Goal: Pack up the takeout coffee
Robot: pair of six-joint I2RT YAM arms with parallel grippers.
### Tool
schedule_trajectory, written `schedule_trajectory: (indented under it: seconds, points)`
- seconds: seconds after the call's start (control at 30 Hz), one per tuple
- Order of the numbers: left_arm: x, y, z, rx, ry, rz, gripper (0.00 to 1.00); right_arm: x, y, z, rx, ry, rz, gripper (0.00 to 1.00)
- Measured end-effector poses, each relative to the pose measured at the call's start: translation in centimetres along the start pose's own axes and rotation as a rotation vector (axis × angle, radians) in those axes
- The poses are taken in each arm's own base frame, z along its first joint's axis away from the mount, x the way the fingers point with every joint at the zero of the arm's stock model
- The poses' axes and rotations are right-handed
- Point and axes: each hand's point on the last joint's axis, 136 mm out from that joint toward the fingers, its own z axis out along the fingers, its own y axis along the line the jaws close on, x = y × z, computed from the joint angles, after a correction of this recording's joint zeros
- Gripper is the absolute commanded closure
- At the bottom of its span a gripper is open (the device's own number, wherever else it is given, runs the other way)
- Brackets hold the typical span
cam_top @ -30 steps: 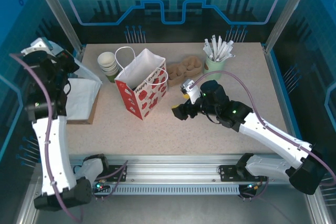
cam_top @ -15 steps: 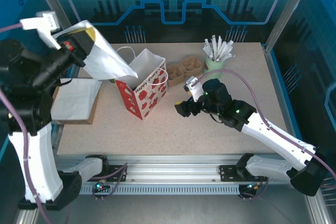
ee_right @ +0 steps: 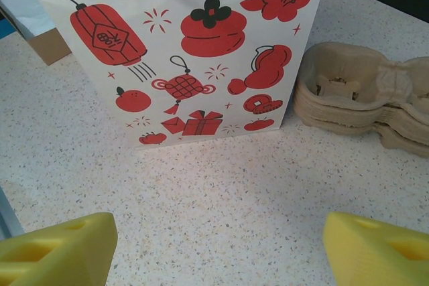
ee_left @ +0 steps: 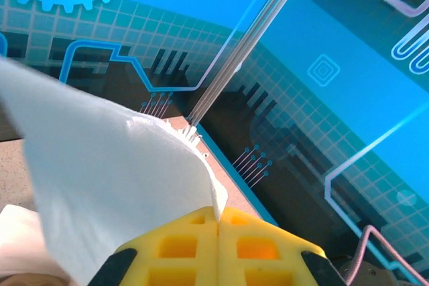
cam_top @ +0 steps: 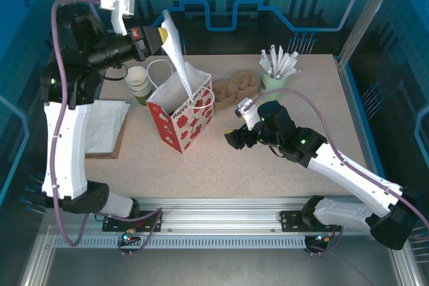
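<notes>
White arm links (cam_top: pixel 64 155), black joints (cam_top: pixel 273 122), purple cables (cam_top: pixel 295 95), yellow grid-patterned jaws.

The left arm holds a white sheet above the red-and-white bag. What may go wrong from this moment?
1. The white sheet hangs by one edge from the shut left jaws, with its lower end over the mouth of the bag. It may catch on the rim or a handle and crumple outside.
2. The open right jaws stand well above the table beside the bag, facing its printed side. A move forward might shove or tip the bag.
</notes>
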Motion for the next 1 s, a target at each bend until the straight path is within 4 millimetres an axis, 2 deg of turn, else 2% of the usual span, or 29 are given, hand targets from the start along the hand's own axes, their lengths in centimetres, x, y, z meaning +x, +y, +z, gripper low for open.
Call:
schedule_trajectory:
  seconds: [0.17,0.43,0.57,0.8,1.0]
  points:
    - [0.8,2.6,2.1,-0.055,0.086,0.032,1.0,0.0,0.0,0.0,0.001,0.002,-0.004,0.18]
    - [4.7,8.0,4.3,-0.173,0.265,0.059,1.0,0.0,0.0,0.0,0.001,0.002,-0.007,0.18]
    - [5.9,10.4,5.0,-0.239,0.319,0.097,1.0,0.0,0.0,0.0,0.0,0.002,-0.007,0.18]
    - [7.0,13.2,5.8,-0.303,0.371,0.174,1.0,0.1,0.0,0.1,0.0,0.005,-0.007,0.18]
    - [6.8,14.3,6.2,-0.323,0.376,0.275,0.99,0.3,0.0,0.5,0.0,0.016,-0.006,0.18]
